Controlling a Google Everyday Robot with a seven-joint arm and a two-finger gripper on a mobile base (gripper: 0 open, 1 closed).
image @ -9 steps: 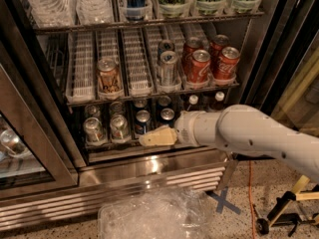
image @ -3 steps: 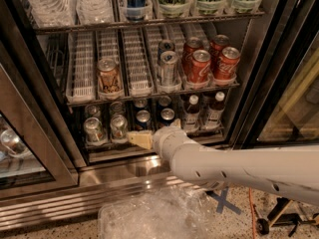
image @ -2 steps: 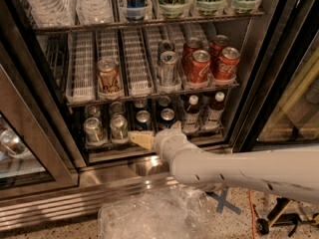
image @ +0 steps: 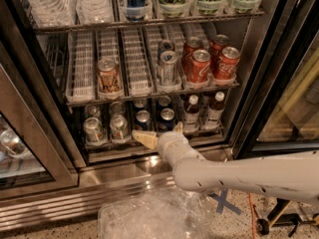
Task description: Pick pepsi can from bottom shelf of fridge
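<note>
The fridge (image: 259, 68) stands open in front of me. On its dim bottom shelf (image: 149, 146), two dark-blue cans with silver tops stand side by side in the middle. One is the pepsi can (image: 167, 118); the other (image: 143, 119) is to its left. My gripper (image: 160, 132) is at the shelf's front rail, just below and in front of these cans. It is open: one cream finger (image: 143, 139) points left below the left blue can and the other tip (image: 178, 127) shows beside the right one. It holds nothing.
Silver cans (image: 93, 128) fill the bottom shelf's left lanes and small bottles (image: 192, 111) its right. Red cola cans (image: 200, 64) and a silver can (image: 168, 66) sit on the rack above. The open glass door (image: 30, 148) is at right. A clear plastic bin (image: 149, 218) lies on the floor.
Over three seconds the gripper moved left along the bottom shelf front and the arm swung lower. In the last second it has barely moved.
</note>
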